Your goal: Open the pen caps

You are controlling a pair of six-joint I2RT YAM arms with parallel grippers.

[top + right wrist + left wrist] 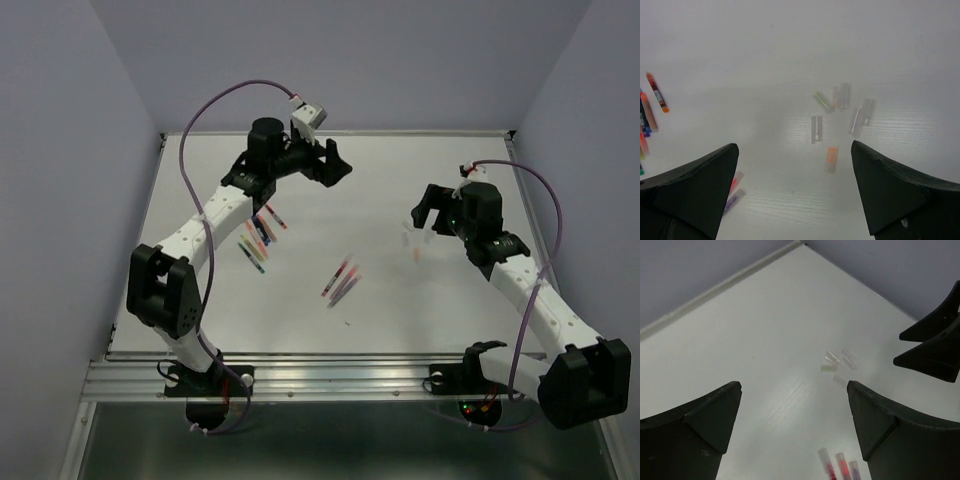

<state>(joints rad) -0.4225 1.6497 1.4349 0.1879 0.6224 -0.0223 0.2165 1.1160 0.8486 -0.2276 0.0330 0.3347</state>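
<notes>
On the table [400,320], the left arm [215,215] reaches up toward 12 o'clock and the right arm [530,290] sits out at 3. The left gripper [332,165] and right gripper [428,215] both have their fingers spread wide, with nothing in them. A pen pile [258,238] lies around 9 o'clock, and three more pens [340,282] sit near the middle, toward 6. Can't tell if those are capped. The pen caps [842,96] I can see are a loose scatter of pale tubes right under the right gripper, including an orange cap [831,157].

My guess is it's next pen up. I'd clamp the body mid-length with one gripper, pinch just the cap end with the other, then pull straight along the pen. Go sideways and it'll skid.
</notes>
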